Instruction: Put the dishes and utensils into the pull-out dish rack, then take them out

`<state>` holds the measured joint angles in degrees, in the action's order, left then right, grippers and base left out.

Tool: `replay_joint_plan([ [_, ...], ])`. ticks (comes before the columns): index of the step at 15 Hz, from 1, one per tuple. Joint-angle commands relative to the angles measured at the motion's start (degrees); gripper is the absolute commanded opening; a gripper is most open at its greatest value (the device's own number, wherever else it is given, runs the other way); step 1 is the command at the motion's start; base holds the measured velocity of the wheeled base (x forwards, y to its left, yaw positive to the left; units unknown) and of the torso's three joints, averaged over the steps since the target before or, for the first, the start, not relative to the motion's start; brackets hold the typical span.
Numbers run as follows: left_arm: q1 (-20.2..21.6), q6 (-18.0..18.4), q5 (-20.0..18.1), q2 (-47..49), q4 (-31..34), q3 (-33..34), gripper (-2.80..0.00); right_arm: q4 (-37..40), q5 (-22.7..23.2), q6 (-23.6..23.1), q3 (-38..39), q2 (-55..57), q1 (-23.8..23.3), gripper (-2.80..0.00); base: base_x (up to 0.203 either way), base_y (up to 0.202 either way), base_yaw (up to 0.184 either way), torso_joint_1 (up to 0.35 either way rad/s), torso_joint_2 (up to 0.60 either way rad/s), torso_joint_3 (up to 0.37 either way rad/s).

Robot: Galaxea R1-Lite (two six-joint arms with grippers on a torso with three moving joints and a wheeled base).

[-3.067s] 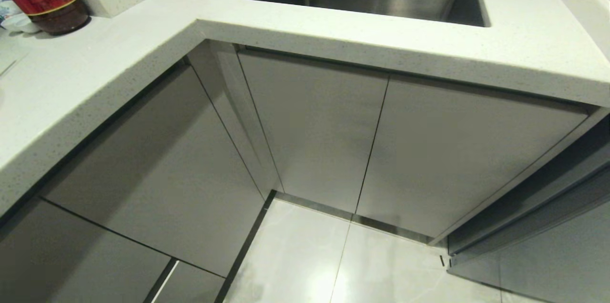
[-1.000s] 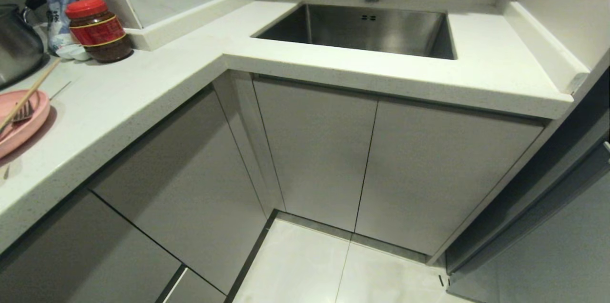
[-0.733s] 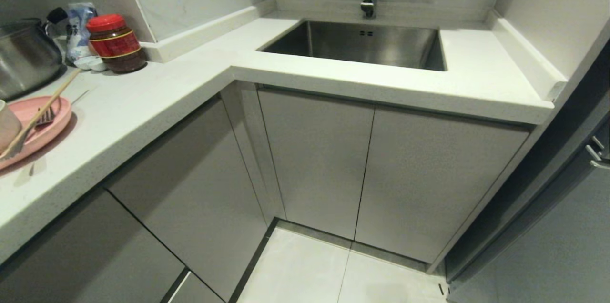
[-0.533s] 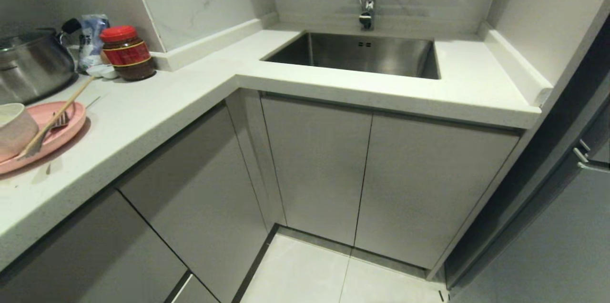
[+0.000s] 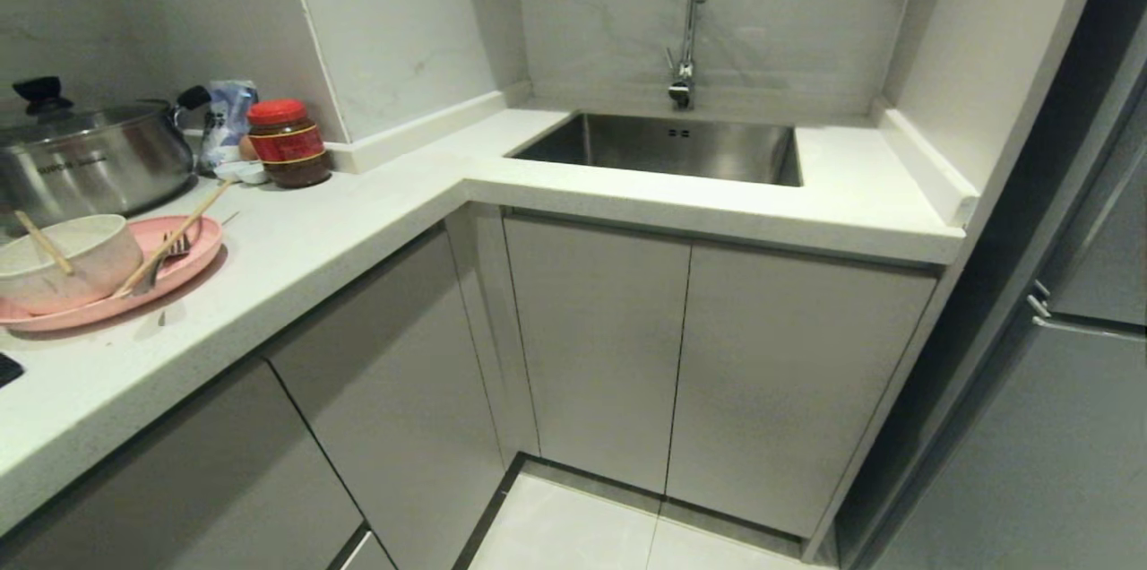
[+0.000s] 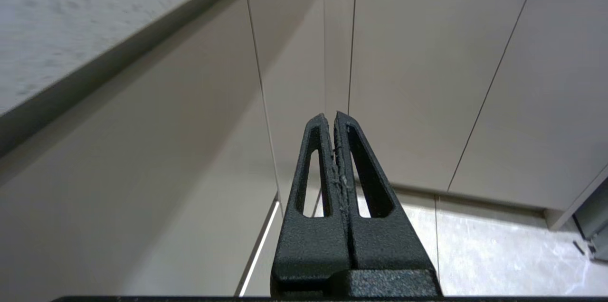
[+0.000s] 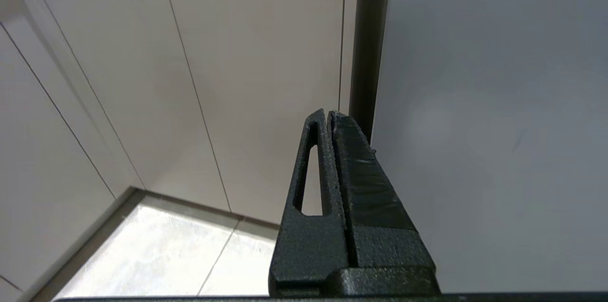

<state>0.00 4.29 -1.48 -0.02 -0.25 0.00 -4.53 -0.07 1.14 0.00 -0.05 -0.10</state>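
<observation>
Left gripper (image 6: 335,117) and right gripper (image 7: 328,114) both have their fingers pressed fully together with nothing held, each low in front of the closed cabinet doors (image 5: 681,364) below the sink (image 5: 668,149). Left of the sink, on the countertop (image 5: 358,211), the pink plate (image 5: 184,270) carries the off-white bowl (image 5: 81,261), the chopsticks (image 5: 175,238) and the fork (image 5: 166,252). Beyond the plate stand the steel pot (image 5: 90,158) and a red-lidded jar (image 5: 287,144). No dish rack is in view.
</observation>
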Motion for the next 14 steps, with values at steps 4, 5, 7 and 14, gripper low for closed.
replay_joint_plan([
  [4, 0.00, 0.28, 0.07, 0.11, -0.01, 0.35, -2.80, -0.04, 0.04, 0.00, 1.50, 0.05, 0.01, -2.80, 0.000, 0.000, 0.000, 0.003, 0.00, 0.207],
  [5, 0.00, 0.19, -0.02, 0.11, -0.01, 0.35, -2.80, -0.04, -0.01, 0.00, 1.49, 0.05, 0.01, -2.80, 0.000, 0.000, 0.000, 0.002, 0.00, 0.205],
  [7, 0.00, 0.37, 0.07, 0.11, -0.01, 0.35, -2.80, -0.04, 0.00, 0.00, 1.49, 0.05, 0.01, -2.80, 0.000, 0.000, 0.000, 0.001, 0.00, 0.211],
  [14, 0.00, -0.34, 0.33, 0.11, -0.10, 0.35, -2.80, -0.04, -0.01, 0.00, 1.53, 0.05, 0.00, -2.80, 0.000, 0.000, 0.000, 0.004, 0.00, 0.118],
])
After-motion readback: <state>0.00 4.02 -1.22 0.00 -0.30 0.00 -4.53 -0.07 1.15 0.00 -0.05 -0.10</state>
